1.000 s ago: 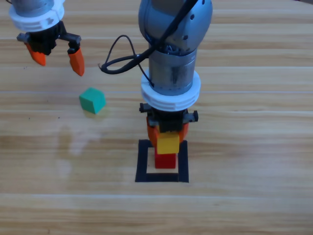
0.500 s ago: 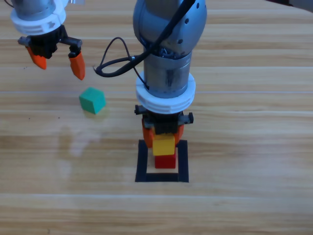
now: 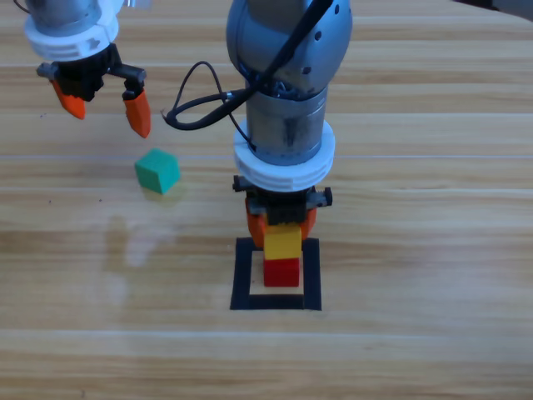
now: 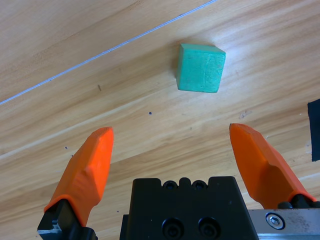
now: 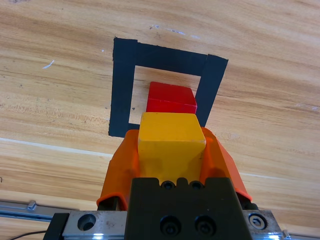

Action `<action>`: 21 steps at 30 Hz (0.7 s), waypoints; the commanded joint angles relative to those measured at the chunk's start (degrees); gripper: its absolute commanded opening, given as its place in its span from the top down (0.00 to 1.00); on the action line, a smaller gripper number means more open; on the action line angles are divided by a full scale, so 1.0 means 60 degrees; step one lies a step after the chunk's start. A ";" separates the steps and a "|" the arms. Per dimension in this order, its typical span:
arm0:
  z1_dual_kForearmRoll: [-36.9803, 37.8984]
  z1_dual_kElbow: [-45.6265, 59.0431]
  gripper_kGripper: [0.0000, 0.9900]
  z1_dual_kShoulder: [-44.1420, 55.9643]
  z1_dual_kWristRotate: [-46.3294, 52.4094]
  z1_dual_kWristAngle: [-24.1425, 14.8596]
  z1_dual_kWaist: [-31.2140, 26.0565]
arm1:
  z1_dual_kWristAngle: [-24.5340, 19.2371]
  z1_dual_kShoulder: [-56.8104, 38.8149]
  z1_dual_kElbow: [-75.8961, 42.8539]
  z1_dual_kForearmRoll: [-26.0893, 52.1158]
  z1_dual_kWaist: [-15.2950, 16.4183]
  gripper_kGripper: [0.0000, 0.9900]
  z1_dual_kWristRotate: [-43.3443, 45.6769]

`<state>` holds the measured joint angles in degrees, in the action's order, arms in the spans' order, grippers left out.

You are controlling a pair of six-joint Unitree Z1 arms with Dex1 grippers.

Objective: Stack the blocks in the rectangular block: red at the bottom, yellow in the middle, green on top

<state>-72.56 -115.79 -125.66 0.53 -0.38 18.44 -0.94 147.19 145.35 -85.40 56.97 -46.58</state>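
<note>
A: Left of the tape square, what's happening?
B: The left gripper, jaws apart, hovers near the green cube on the bench.
A: And the square?
B: The right gripper, clamped on the yellow cube, holds it above the red cube. Next: lower squarely, release.

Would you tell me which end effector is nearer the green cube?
Left. The left end effector hangs open just above-left of the green cube; the right end effector grips the yellow cube.

Wooden table (pale planks)
</note>
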 commanded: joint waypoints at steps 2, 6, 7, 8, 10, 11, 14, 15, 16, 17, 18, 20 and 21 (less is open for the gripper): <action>0.0169 0.0271 0.00 -0.0399 0.0116 -0.0083 0.0223 | -0.0106 0.0854 0.0121 -0.0093 0.0232 1.00 -0.0045; 0.0213 0.0329 0.00 -0.0414 0.0131 -0.0098 0.0223 | -0.0165 0.0927 0.0180 -0.0093 0.0232 1.00 -0.0045; 0.0228 0.0329 0.00 -0.0414 0.0131 -0.0113 0.0223 | -0.0165 0.0942 0.0180 -0.0093 0.0232 1.00 -0.0030; 0.0228 0.0329 0.00 -0.0414 0.0131 -0.0127 0.0223 | -0.0165 0.0957 0.0194 -0.0093 0.0232 1.00 -0.0030; 0.0242 0.0329 0.00 -0.0429 0.0145 -0.0142 0.0223 | -0.0165 0.0957 0.0194 -0.0093 0.0232 1.00 -0.0030; 0.0242 0.0329 0.00 -0.0443 0.0145 -0.0142 0.0237 | -0.0179 0.0971 0.0194 -0.0093 0.0232 1.00 -0.0045; 0.0257 0.0329 0.00 -0.0458 0.0175 -0.0171 0.0237 | -0.0253 0.0986 0.0209 -0.0093 0.0232 1.00 -0.0045; 0.0257 0.0344 0.00 -0.0458 0.0175 -0.0171 0.0237 | -0.0267 0.1015 0.0238 -0.0093 0.0232 1.00 -0.0030; 0.0257 0.0344 0.00 -0.0458 0.0189 -0.0171 0.0252 | -0.0267 0.1030 0.0253 -0.0093 0.0232 1.00 -0.0030; 0.0257 0.0359 0.00 -0.0458 0.0189 -0.0186 0.0267 | -0.0282 0.1059 0.0268 -0.0093 0.0232 1.00 -0.0030; 0.0271 0.0359 0.00 -0.0458 0.0189 -0.0186 0.0267 | -0.0282 0.1074 0.0282 -0.0093 0.0232 1.00 -0.0030; 0.0286 0.0388 0.00 -0.0458 0.0204 -0.0186 0.0296 | -0.0326 0.1074 0.0282 -0.0093 0.0232 1.00 -0.0030; 0.0301 0.0388 0.00 -0.0473 0.0204 -0.0200 0.0296 | -0.0341 0.1074 0.0282 -0.0093 0.0232 1.00 -0.0030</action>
<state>-71.81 -114.74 -125.68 1.14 -0.87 18.65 -1.66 149.77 147.53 -85.41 57.00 -46.58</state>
